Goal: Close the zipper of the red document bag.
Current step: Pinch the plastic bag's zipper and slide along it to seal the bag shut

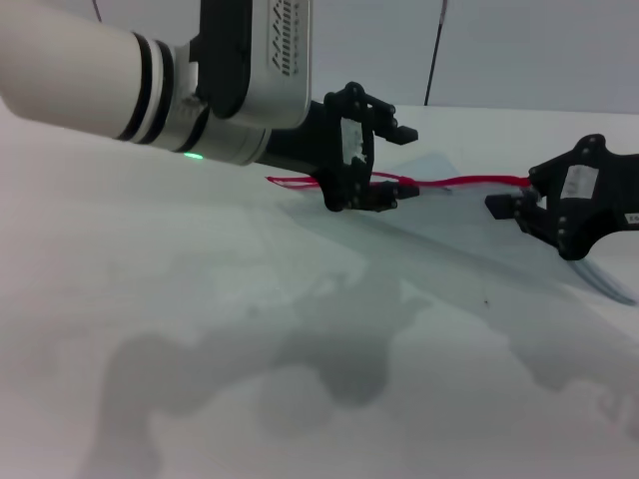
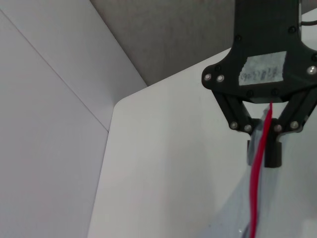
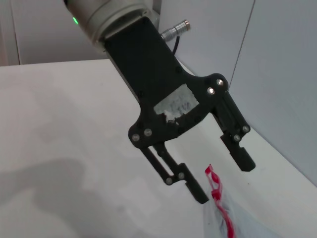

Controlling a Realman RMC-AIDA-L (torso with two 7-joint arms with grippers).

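The left claw (image 1: 391, 165) is hanging open at the left end of the zipper (image 1: 469, 182), one finger on each side of the red strip. The translucent blue-grey document bag (image 1: 479, 235) is hanging from the right claw above the white worktop (image 1: 150, 299), its contents impossible to make out. At 3 o'clock, the right claw (image 1: 502, 205) is pinching the zipper's far end, partly cut off by the frame.

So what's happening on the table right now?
Both grippers are working the translucent blue-grey document bag along its bright red zipper strip. The right gripper is closed on one end of the strip. The left gripper sits open at the other end, fingers straddling the red edge without gripping it.
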